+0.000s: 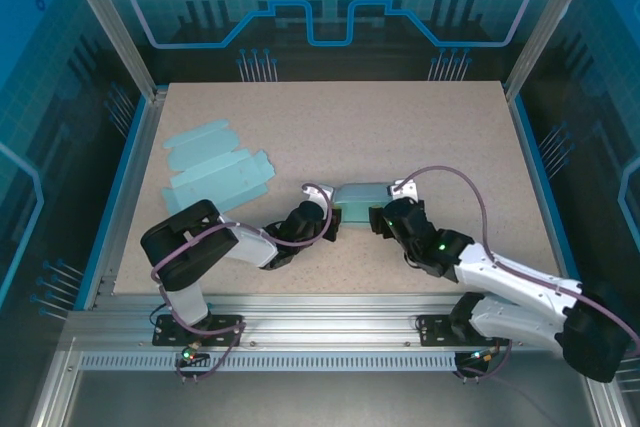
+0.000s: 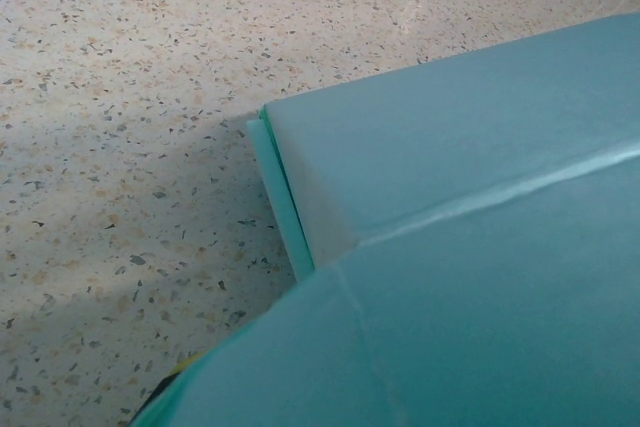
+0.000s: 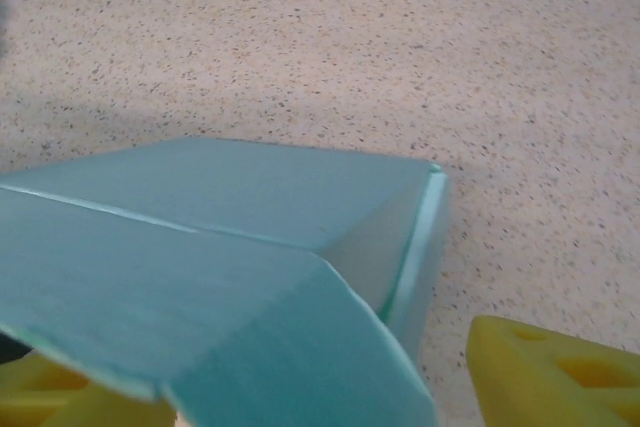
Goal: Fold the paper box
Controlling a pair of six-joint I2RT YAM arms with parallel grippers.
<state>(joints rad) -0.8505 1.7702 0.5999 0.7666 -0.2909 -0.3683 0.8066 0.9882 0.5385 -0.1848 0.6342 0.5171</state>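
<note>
A teal paper box [image 1: 362, 197], partly folded, lies on a speckled beige counter [image 1: 420, 127], near the middle and toward the front edge. Two robot arms reach in from the front and meet at it, one on each side.

The left gripper [image 1: 328, 219] sits at the box's left end. Its jaws are pressed together. In the left wrist view a broad creased panel of the box [image 2: 470, 247] lies across them and hides them, apart from a sliver of yellow and black at the lower left. I cannot tell whether any paper is caught between them. A narrow tucked flap edge [image 2: 283, 202] shows at the box's corner.

The right gripper [image 1: 381, 215] sits at the box's right end. Its jaws are spread wide. In the right wrist view a yellow finger [image 3: 550, 372] stands at the lower right, just beside the box with a strip of counter between them. The other yellow finger shows at the lower left under an overhanging flap [image 3: 150, 297].

Flat, unfolded teal box blanks [image 1: 215, 165] lie together at the left rear of the counter, right beside the left arm.

Thin purple cables [image 1: 452, 175] loop over both arms. Aluminium posts and translucent blue panels with a printed gear-and-circuit pattern enclose the counter, and a slotted metal rail [image 1: 330, 332] runs along the front.
</note>
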